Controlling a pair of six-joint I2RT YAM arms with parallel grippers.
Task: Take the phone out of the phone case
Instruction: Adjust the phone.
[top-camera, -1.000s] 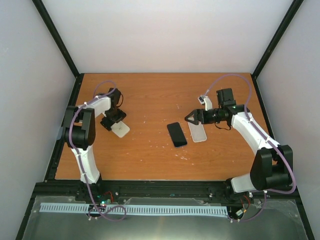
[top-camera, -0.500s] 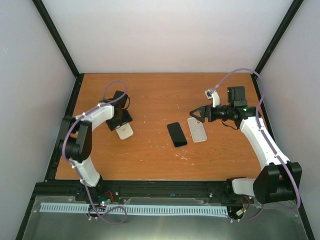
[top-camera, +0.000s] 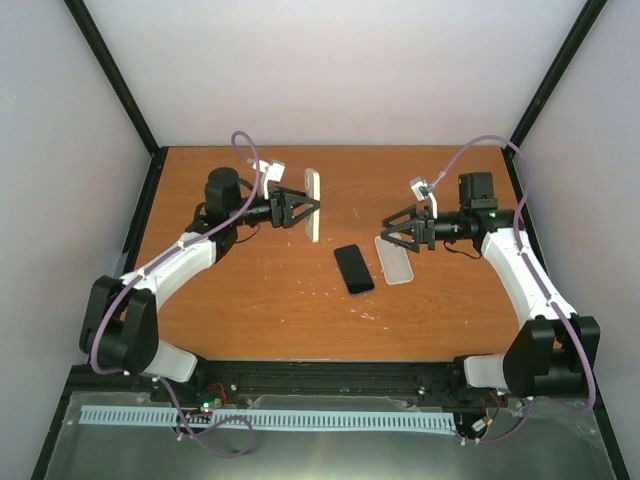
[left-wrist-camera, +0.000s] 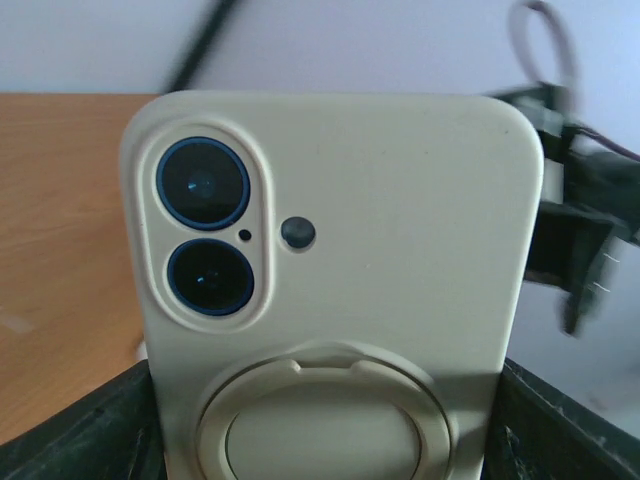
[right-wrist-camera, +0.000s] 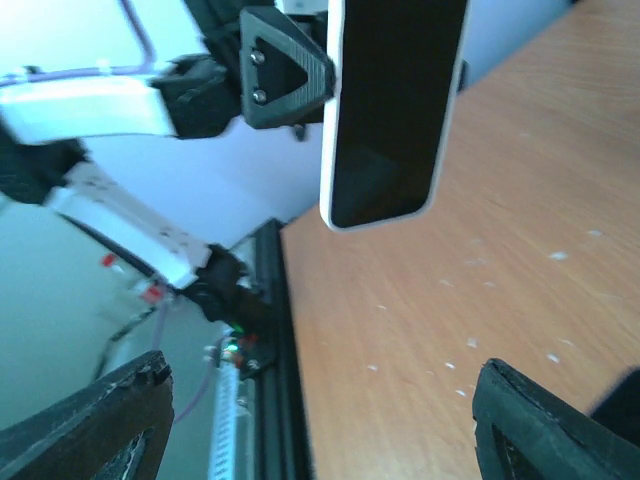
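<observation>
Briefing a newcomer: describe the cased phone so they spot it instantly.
Over the orange table, left of centre, the left gripper holds something in the air. That is the cased phone: cream, standing on edge, unlike the black phone and pale case lying flat.

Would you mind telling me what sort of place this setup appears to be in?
Probably a lab robot test cell: left arm and right arm bolted at a wooden table, enclosed by white panels in a black frame.

light: bright, even | shadows: faint | blur: behind phone case (left-wrist-camera: 400, 250)
</observation>
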